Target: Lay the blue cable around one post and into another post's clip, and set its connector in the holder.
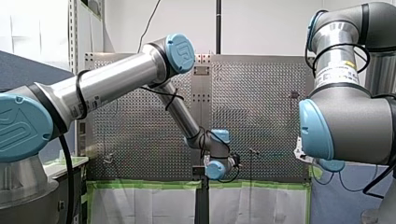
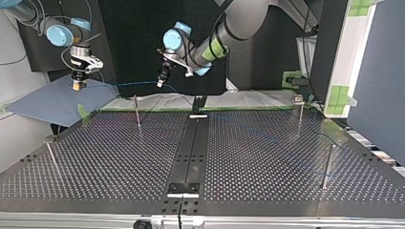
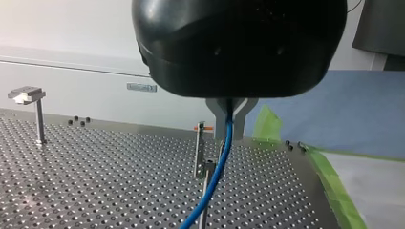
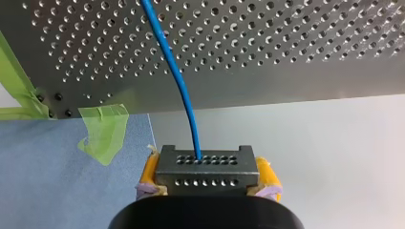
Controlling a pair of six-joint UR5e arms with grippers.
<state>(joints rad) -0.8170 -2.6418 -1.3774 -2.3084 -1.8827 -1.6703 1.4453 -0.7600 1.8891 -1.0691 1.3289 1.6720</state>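
Surface, front view: the perforated surface (image 1: 140, 135) fills the background, with green tape (image 1: 149, 184) along its lower edge. My left arm (image 1: 112, 81) reaches to its middle. Neither claw shows plainly.
Top view, claws: my right claw (image 2: 79, 86), yellow-padded, hangs past the surface's far corner, above a blue mat (image 2: 47, 105). My left claw (image 2: 161, 82) hangs well apart from it, also past the far edge.
Top view, cable: the blue cable (image 2: 131, 84) spans the air between the two claws.
Top view, post: a clip post (image 2: 137, 110) stands below the span.
Left wrist view, grip: my left claw (image 3: 230, 114) is pinched onto the blue cable (image 3: 217, 171), which drops from between its fingers.
Left wrist view, ahead: a clip post (image 3: 198, 148) stands just beyond the fingers. The cable passes beside it and does not appear to sit in the clip.
Right wrist view, grip: my right claw (image 4: 207, 169) clamps the connector (image 4: 191, 181) between its yellow pads. The cable leads ahead over the surface.
Progress: the connector and a middle stretch of the cable look to be in hand. Wrapping a post, clipping the cable and seating the connector in the holder are not yet done.
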